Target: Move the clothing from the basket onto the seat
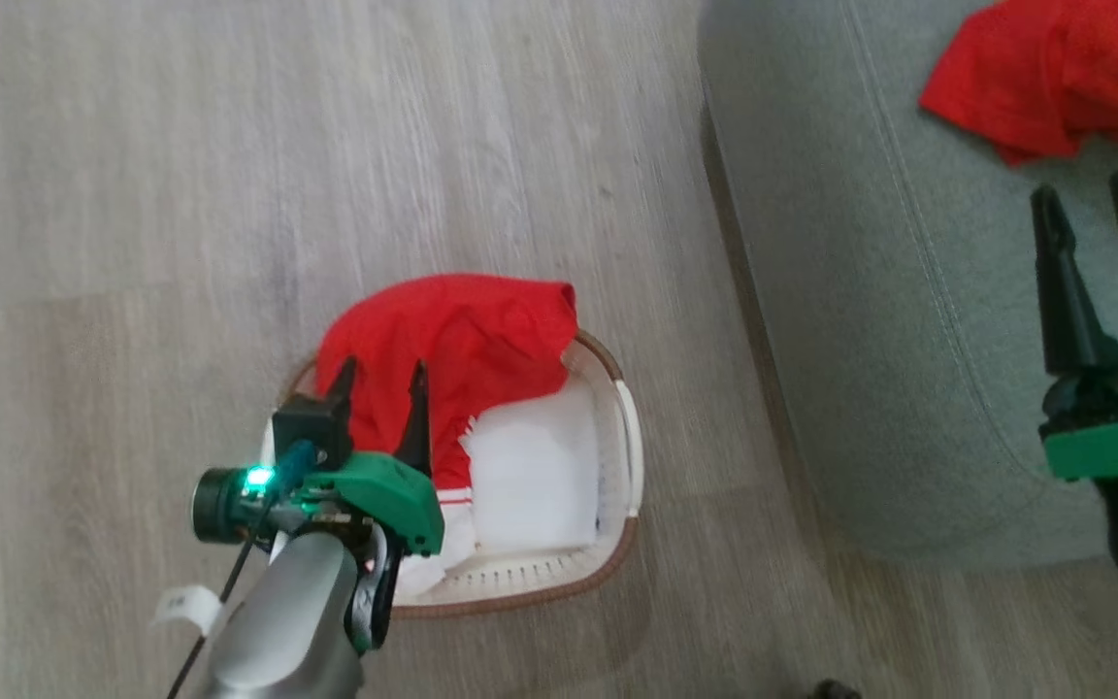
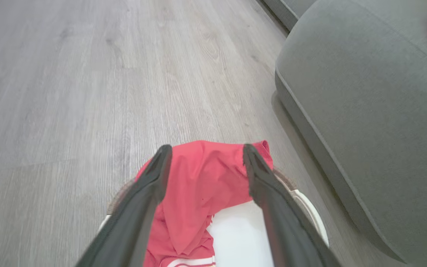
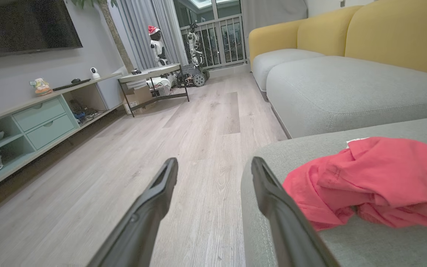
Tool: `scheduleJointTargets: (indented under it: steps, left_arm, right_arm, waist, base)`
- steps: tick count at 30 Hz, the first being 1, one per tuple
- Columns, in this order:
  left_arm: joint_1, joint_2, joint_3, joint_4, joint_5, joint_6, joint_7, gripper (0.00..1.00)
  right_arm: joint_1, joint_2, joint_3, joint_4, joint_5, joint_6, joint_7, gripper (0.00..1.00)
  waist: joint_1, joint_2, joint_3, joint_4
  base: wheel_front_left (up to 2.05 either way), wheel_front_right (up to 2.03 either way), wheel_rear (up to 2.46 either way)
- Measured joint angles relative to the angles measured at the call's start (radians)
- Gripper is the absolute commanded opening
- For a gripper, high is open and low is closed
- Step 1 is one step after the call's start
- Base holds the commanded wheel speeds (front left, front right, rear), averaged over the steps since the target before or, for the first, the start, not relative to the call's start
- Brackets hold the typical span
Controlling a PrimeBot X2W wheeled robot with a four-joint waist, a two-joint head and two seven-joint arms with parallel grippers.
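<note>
Over the basket (image 1: 540, 585), on the grey plank floor (image 1: 132, 194) — left gripper (image 1: 382, 369), jaws spread wide, holding nothing, poised above a red garment (image 1: 452, 340) draped across the far rim. Handling advice: come down on the bunched middle, pinch deep enough to catch several folds, and lift straight up so the trailing hem clears the rim without tipping the basket. Basket contents: that garment, with the white liner (image 1: 530, 485) bare beside it. Seat (image 1: 860, 340), just right of the basket: second red garment (image 1: 1054, 68), crumpled — right gripper (image 1: 1083, 189) wide, empty, hovering near it.
</note>
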Motion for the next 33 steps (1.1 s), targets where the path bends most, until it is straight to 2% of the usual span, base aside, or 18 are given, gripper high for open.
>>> scheduleJointTargets:
  steps: [12,23,33]
  left_arm:
    - [-0.151,-0.002,-0.044,0.293,-0.151,0.000,0.000,1.00]
    - [-0.347,-0.003,-0.109,0.537,-0.257,0.025,0.000,1.00]
    - [-0.508,-0.002,-0.115,0.647,-0.297,0.038,0.002,1.00]
  right_arm:
    - [-0.114,-0.045,0.004,-0.044,0.025,0.000,0.000,1.00]
    - [-0.231,-0.048,-0.016,-0.081,0.051,0.000,-0.003,1.00]
    - [-0.288,-0.047,-0.051,-0.113,0.052,0.000,-0.003,1.00]
  waist:
    - [0.0001,0.0000,0.173,-0.065]
    - [0.0002,0.0000,0.352,-0.108]
    - [0.0002,0.0000,0.499,-0.161]
  base:
    - [0.00,0.00,0.00]
    - [0.00,0.00,0.00]
    - [0.00,0.00,0.00]
